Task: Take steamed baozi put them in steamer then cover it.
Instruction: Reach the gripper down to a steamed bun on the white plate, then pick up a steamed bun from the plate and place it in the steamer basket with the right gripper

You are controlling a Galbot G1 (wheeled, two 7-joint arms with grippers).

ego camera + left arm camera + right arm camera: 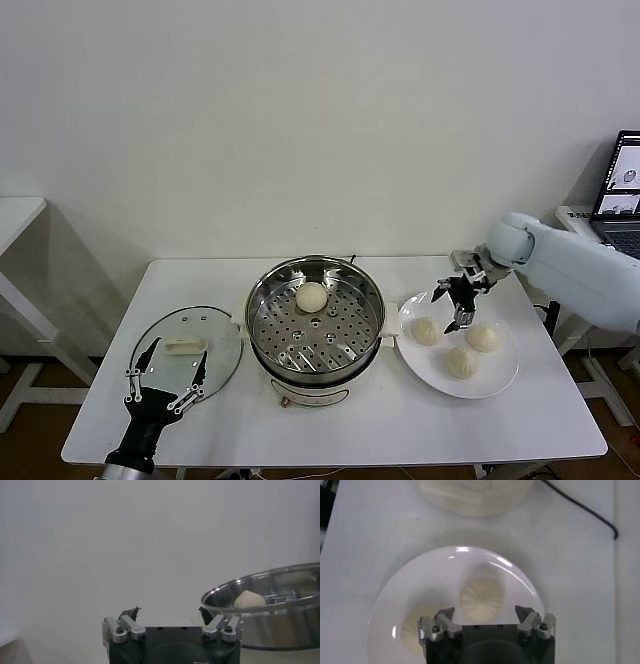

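White table (520, 420) vs plain wall; steamer (316, 318) sits mid-table, so both arms reach it. One baozi (312, 296) already on its perforated tray, toward the back. Three more on the white plate (500, 385) just right of steamer. Right gripper (462, 305) hangs over the plate's left bun (427, 331), jaws wide, nothing held, probably lining up the next pick. Glass cover (225, 350) lies flat left of steamer, kept for last; left gripper (168, 385) waits over it, wide open, empty. No readable labels anywhere.

Pale blue-white right arm (585, 265); black grippers, silver screwed jaws.
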